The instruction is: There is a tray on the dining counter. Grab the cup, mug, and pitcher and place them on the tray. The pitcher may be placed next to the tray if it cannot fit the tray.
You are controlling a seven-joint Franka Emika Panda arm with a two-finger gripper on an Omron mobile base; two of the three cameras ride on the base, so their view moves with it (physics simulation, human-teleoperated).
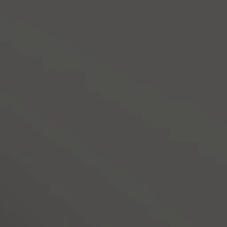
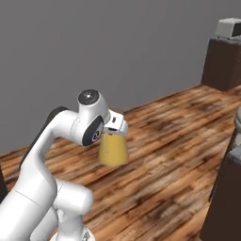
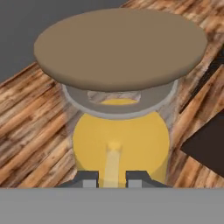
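My fingers [image 3: 111, 178] are nearly closed, clamped on a thin part of the pitcher [image 3: 120, 140], which hangs from my hand in the air above the wooden floor [image 2: 179, 141], its tan lid [image 3: 120, 48] close before me.

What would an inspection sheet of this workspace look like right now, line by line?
Surface: wood plank floor below the arm; grey counter tops partly in sight at the right edge.
Job's things: pitcher, orange-yellow with a tan lid, carried in the air above the floor.
Clutter: nothing seen.
Grippers: gripper shut on the pitcher, fingers either side of its handle.
Cables: nothing seen.
Surroundings: grey wall; dark cabinet far right with a grey appliance on top.
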